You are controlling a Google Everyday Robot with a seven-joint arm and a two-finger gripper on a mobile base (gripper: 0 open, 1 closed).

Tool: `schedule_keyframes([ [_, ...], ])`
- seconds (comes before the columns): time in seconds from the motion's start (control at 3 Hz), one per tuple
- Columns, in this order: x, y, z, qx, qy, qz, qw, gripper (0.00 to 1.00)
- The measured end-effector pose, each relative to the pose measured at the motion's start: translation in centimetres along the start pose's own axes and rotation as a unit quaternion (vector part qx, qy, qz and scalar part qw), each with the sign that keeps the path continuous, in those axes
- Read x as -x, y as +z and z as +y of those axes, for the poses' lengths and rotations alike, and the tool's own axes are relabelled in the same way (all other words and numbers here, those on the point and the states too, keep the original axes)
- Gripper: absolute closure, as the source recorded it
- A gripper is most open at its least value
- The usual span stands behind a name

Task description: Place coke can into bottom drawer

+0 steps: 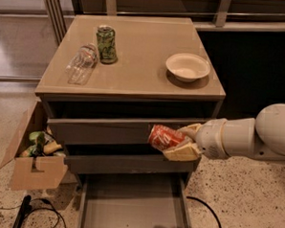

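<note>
Fingers [182, 152] pinching the coke can [162, 136]: one cream pad above the can's right end, one below it. The gripper [178, 142] sits right of the cabinet's centre, in front of the gap between the top drawer front [103, 130] and the middle drawer front [125, 164]. The can lies nearly on its side, one end pointing left and slightly up, red body with white lettering visible, held in the air and touching no surface. Directly below it the bottom drawer [128, 211] is pulled out, its flat grey floor bare, with a dark shadow at its front edge.

The white arm [246, 138] comes in from the right edge, roughly level, a rounded joint at far right.

On the counter [140, 72]: a green patterned can [106, 44] upright back-left, a clear plastic bottle [81, 63] lying on its side just left of it, and a pale bowl [187, 66] on the right side, well apart from both.

On the floor left of the cabinet is an open cardboard box [34, 170] with assorted items inside. A black cable [209, 213] curves on the speckled floor right of the drawer, and more cabling [22, 216] lies bottom-left.
</note>
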State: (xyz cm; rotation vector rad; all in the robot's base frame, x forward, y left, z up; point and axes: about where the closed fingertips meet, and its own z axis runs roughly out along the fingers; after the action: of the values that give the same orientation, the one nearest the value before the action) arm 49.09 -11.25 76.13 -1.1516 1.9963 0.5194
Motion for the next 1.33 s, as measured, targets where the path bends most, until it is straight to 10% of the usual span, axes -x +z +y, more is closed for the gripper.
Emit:
schedule_keyframes([
  [0.67,-2.4,4.6,-1.3,0.024,0.003,0.023,0.9994,1.00],
  [1.33,-10.5,13.4,2.9,0.107,0.090,0.038,0.9895,1.00],
])
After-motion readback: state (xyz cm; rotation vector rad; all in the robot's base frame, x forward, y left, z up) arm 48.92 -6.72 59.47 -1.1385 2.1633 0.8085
